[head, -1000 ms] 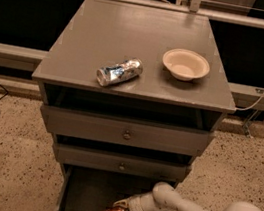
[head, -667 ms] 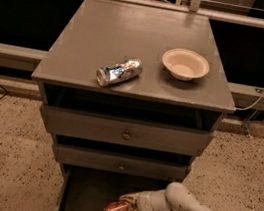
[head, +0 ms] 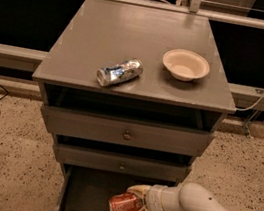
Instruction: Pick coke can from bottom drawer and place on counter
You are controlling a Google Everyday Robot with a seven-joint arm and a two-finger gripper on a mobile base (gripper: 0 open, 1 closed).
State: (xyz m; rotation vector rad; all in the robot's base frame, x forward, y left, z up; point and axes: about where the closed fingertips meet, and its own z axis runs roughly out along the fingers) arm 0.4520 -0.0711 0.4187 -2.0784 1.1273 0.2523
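Grasp made; rest of the lift and placing left to do. At lower centre of frame, gripper (head: 134, 202) with fingers (head: 138, 190) clenched on the coke can (head: 122, 205) — held tilted above the open bottom drawer (head: 85, 196), not yet up on the table (head: 135, 27). Counted: one coke can in the gripper, one silver can (head: 119, 72) and one bowl (head: 186, 65) on the table at upper centre, three drawers — two upper ones with knobs.

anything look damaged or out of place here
The silver-and-blue can lies crumpled on its side on the counter, left of the bowl. Otherwise nothing odd: the gripper holds the coke can over the bottom drawer.
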